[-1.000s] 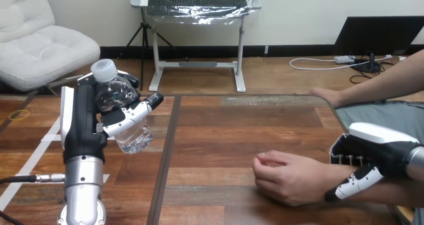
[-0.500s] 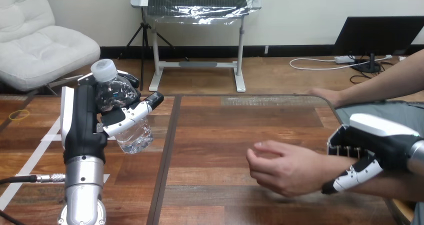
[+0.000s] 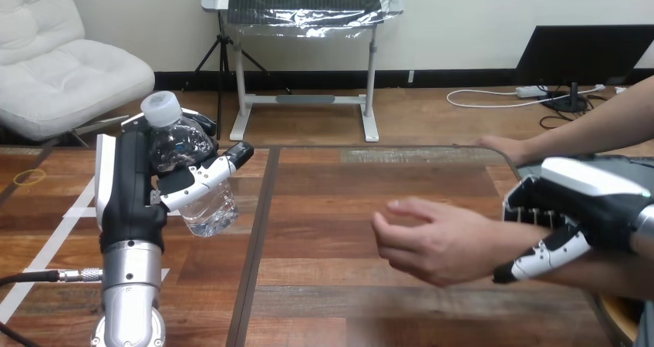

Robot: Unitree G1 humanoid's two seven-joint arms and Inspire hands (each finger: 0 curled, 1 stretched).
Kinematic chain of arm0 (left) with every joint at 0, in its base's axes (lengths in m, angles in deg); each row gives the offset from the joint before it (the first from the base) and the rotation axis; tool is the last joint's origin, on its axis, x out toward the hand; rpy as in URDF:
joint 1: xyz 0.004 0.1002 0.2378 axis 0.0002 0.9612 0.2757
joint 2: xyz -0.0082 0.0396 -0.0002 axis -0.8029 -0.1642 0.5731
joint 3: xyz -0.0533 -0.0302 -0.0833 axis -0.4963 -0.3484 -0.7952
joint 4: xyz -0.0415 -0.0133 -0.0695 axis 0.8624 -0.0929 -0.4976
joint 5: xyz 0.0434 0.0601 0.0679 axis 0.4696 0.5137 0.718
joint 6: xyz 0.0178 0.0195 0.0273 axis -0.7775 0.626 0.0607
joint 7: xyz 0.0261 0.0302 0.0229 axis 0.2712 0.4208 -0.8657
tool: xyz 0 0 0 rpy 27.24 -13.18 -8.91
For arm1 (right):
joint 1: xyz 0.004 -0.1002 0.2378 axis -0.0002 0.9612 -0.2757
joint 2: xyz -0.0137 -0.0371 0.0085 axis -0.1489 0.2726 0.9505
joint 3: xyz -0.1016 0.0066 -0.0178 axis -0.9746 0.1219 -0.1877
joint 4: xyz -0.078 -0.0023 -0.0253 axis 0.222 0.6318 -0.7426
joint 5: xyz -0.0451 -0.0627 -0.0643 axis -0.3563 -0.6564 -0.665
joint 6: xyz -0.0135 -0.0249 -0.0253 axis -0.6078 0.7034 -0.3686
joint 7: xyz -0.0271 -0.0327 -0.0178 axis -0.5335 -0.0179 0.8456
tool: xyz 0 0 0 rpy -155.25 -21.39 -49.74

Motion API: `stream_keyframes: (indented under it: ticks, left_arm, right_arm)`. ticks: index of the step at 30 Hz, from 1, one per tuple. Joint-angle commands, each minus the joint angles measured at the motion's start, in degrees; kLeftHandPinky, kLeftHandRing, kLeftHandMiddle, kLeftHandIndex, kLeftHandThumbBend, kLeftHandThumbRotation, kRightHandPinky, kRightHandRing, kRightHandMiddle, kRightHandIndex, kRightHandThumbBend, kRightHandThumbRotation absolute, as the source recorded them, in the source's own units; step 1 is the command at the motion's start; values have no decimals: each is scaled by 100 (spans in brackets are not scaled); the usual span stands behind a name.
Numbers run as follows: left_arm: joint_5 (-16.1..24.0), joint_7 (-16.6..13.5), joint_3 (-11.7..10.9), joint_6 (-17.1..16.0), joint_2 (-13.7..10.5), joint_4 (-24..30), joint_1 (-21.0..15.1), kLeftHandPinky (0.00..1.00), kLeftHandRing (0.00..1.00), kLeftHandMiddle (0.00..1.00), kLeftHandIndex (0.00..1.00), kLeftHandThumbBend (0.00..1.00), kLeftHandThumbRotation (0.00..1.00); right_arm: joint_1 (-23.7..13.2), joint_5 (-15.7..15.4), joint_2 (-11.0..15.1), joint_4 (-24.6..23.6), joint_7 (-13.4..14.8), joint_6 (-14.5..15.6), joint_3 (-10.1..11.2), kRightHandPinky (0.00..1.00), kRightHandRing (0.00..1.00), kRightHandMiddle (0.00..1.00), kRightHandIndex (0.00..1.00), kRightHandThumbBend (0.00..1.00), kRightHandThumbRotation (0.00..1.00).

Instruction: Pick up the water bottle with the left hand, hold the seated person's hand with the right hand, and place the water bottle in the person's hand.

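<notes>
Gripping the water bottle [image 3: 208,208], the left hand [image 3: 127,193] stands raised over the left part of the table [image 3: 347,185], fingers and thumb wrapped round the clear body. The bottle leans, its white cap [image 3: 160,109] up top and its base lower and towards the view's right, off the table's surface. Whatever print is on it is too small to make out.

Over on the right, the right hand [image 3: 586,204] is at the person's wrist [image 3: 505,247]: its fingers curl over the top and its thumb [image 3: 540,259] hooks in on the near side, so it clasps that wrist.

The person's hand near mid-table [image 3: 436,240] reaches out from that clasp, fingers loosely bent and pointing to the view's left, and whether it touches the wood I cannot tell. It sits well apart from the bottle, with bare table between them. The person's hand at the far edge [image 3: 495,143] is just beyond the table's far right edge.
</notes>
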Motion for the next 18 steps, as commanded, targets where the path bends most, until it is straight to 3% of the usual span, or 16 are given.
stream_keyframes:
  ticks: [1, 16, 18]
  left_arm:
    - [-20, 0, 34, -128, 24, -31, -502, 26, 33, 38, 41, 64, 0]
    - [-56, 79, 120, -401, 49, -473, -775, 26, 33, 37, 41, 64, 0]
    - [-67, 94, 133, -400, 67, -528, -815, 26, 32, 37, 41, 64, 0]
  right_arm:
    - [-5, 83, 140, -105, 41, 104, 221, 26, 30, 37, 39, 76, 30]
    - [-123, 233, 102, -221, -14, 125, 339, 25, 29, 35, 40, 80, 27]
    - [-154, 250, 84, -167, 22, 3, 339, 25, 29, 35, 41, 80, 26]
